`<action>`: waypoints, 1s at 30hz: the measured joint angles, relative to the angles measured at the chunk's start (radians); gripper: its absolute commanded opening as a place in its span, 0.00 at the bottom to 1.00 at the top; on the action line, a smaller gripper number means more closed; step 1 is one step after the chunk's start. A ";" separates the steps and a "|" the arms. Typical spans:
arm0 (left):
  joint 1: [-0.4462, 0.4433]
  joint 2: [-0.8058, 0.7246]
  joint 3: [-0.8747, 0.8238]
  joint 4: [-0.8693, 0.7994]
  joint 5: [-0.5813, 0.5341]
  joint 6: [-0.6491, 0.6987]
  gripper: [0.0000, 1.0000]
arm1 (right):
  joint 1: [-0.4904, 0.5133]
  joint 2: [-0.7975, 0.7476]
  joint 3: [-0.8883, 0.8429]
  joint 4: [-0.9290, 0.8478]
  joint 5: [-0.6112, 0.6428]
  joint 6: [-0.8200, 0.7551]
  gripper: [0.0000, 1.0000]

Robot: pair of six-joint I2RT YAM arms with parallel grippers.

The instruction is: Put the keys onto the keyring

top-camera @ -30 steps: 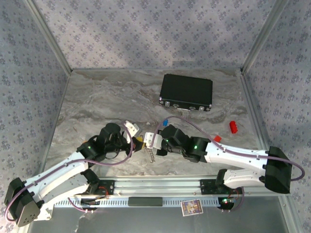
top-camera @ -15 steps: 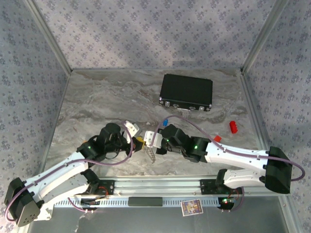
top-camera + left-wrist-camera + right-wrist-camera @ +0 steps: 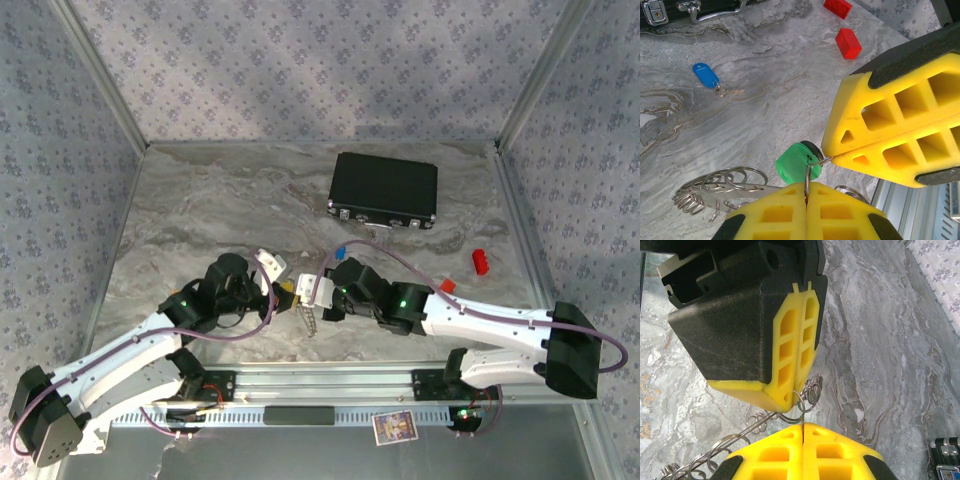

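Marble tabletop [image 3: 790, 60] w/ blue key [image 3: 705, 75], blade rightward, L-wrist view

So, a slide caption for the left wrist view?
Left gripper and right gripper, both shut, pinch a wire ring by the green key.

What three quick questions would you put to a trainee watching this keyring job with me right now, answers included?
1. True or false: the blue key is already hooked onto the keyring.
2. Which key sits right where the two pincer tips meet? A green, B blue, C red.
3. Fill in: the left pincer and the right pincer are both ____ (open or shut).

Key
1. False: it lies loose on the table, apart from the rings.
2. A: the green key, seen in the left wrist view.
3. Shut, with thin metal ring wire caught in each seam.
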 measured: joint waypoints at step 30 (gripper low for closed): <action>-0.004 0.000 0.000 0.001 0.012 0.001 0.00 | 0.000 0.001 0.000 -0.020 -0.049 -0.011 0.00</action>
